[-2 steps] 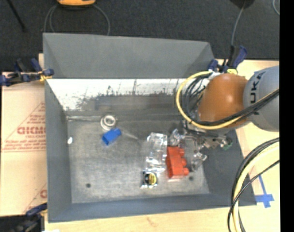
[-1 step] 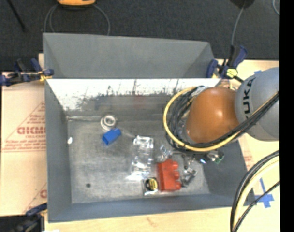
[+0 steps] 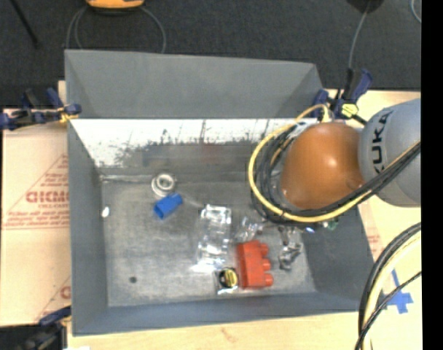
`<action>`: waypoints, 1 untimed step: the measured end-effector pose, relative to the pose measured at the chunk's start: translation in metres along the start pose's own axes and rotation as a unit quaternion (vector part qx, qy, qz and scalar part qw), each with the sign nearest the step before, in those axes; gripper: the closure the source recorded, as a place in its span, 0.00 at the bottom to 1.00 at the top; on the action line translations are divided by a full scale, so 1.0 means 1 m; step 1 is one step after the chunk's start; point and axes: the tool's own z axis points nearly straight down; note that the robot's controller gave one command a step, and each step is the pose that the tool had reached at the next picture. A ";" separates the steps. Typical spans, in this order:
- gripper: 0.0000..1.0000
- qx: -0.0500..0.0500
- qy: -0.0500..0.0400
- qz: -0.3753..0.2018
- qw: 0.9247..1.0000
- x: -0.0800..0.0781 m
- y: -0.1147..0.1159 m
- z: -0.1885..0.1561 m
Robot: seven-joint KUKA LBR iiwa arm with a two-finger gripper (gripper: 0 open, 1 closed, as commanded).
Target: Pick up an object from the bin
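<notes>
Pincer [image 3: 288, 252] low in the grey bin [image 3: 87, 217], just right of the red block [image 3: 254, 264], beneath the orange wrist cover [image 3: 320, 168]; spread not discernible, contact with the block uncertain. Clear plastic pieces [image 3: 214, 232] just left of the red block; small yellow-and-black item [image 3: 227, 277] at its lower left; blue block [image 3: 167, 206] and white ring [image 3: 163, 184] well left.

Grey bin [image 3: 134, 250] floor: white ring [image 3: 163, 184], blue block [image 3: 167, 206], clear plastic pieces [image 3: 214, 233], red block [image 3: 254, 264], small yellow-black thing [image 3: 226, 276] just beside it.

We observe a dark floor [image 3: 221, 13] at the far side and a pale tabletop [image 3: 280, 335] nearest us, evenly lit.
</notes>
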 end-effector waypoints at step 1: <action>0.00 0.002 -0.001 -0.169 0.986 -0.011 -0.003 0.028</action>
